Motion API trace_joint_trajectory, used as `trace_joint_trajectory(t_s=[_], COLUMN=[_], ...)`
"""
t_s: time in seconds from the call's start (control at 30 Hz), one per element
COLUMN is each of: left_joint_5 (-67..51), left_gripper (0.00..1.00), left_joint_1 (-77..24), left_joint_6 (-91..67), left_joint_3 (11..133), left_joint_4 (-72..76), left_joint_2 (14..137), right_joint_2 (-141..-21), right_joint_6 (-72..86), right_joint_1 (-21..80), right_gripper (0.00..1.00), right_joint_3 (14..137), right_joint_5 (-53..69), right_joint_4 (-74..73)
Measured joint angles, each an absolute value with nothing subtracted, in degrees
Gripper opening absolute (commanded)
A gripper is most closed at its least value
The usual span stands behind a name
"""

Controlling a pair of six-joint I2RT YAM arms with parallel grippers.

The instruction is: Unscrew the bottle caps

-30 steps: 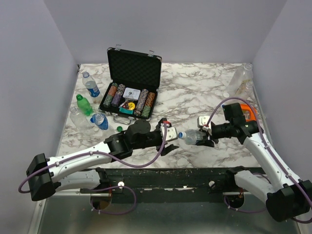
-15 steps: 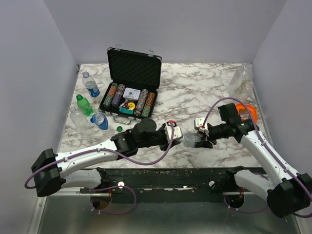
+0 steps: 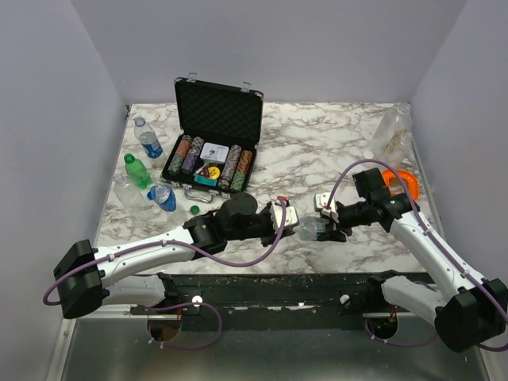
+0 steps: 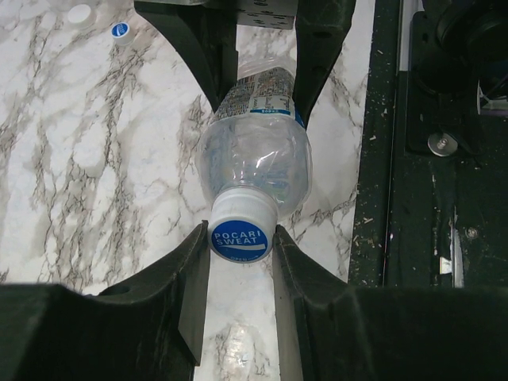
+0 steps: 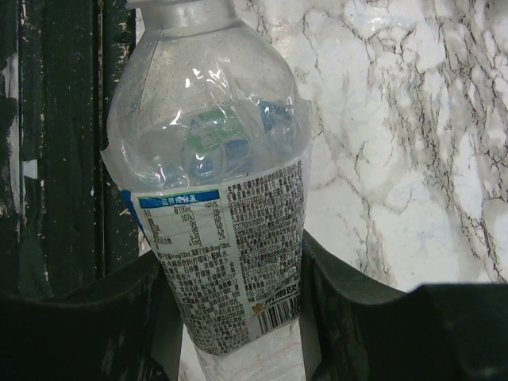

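Top view first. The bottle (image 3: 312, 228) hangs sideways in front of the chip case (image 3: 216, 119) and off to its right, close to the counter (image 3: 317, 151) near edge. The left tool (image 3: 289, 221) meets it at the cap end and the right tool (image 3: 323, 225) has the body. There's a big bare stretch of marble right of the chip case. The crowded part is just left of the case, where four more bottles (image 3: 148, 143) lie, with a loose green cap (image 3: 194, 209) in front of the case.

Left wrist view: the cap (image 4: 240, 234), white with a blue top, sits between the left tool (image 4: 242, 248), and both fingers (image 4: 194, 270) press against its sides, so it's clamped on the cap. Marble is open on one side of the bottle (image 4: 254, 151) and the dark front rail (image 4: 413, 159) runs near on the other. Two small loose caps (image 4: 120, 30) lie further off.

Right wrist view: the right tool (image 5: 230, 325) is closed on the labelled body of the bottle (image 5: 222, 198), with a finger tight on each side. The rail (image 5: 55, 119) edge is right beside it.
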State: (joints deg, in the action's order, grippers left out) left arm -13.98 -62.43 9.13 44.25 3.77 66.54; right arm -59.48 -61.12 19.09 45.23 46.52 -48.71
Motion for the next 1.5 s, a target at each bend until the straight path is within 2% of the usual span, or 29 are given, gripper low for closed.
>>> trace_joint_trajectory(t_s=[0.17, 0.43, 0.53, 0.7, 0.9, 0.93, 1.1, 1.2, 1.33, 1.5], left_joint_5=[-14.0, -14.3, -15.0, -15.5, -15.9, -15.8, -16.3, -16.1, -12.7, -4.2], left_gripper=[0.4, 0.54, 0.55, 0.4, 0.02, 0.0, 0.0, 0.0, 0.0, 0.0], left_joint_1=[-62.4, -62.4, -62.4, -62.4, -62.4, -62.3, -61.8, -61.1, -60.4, -60.4], left_joint_6=[8.3, 7.2, 7.0, 6.5, 6.2, 5.8, 2.5, -5.1, -19.9, -42.4], left_joint_3=[44.2, 44.2, 44.2, 44.2, 44.5, 44.6, 45.2, 45.1, 42.7, 45.7], left_joint_4=[3.7, 4.1, 4.7, 4.8, 4.1, 3.9, 2.9, 3.3, 6.2, -0.3], left_joint_2=[66.5, 66.8, 67.0, 67.2, 67.2, 67.3, 67.4, 67.1, 65.1, 65.0], right_joint_2=[-59.5, -59.7, -59.9, -60.1, -60.1, -60.1, -60.1, -60.1, -59.9, -59.9], right_joint_6=[-61.1, -61.1, -61.1, -61.1, -61.3, -61.3, -60.0, -58.6, -56.5, -54.6], right_joint_1=[19.2, 19.7, 19.9, 19.9, 19.9, 19.9, 20.0, 20.2, 20.7, 21.1], right_gripper=[0.34, 0.34, 0.34, 0.34, 0.34, 0.34, 0.33, 0.32, 0.32, 0.31], right_joint_3=[45.2, 45.2, 45.2, 45.2, 45.1, 45.1, 44.9, 44.8, 44.8, 44.8], right_joint_5=[46.5, 46.2, 46.2, 46.1, 45.8, 45.8, 45.8, 45.6, 45.5, 45.1], right_joint_4=[-48.7, -48.7, -48.6, -48.7, -48.7, -48.8, -48.4, -47.8, -46.3, -43.4])
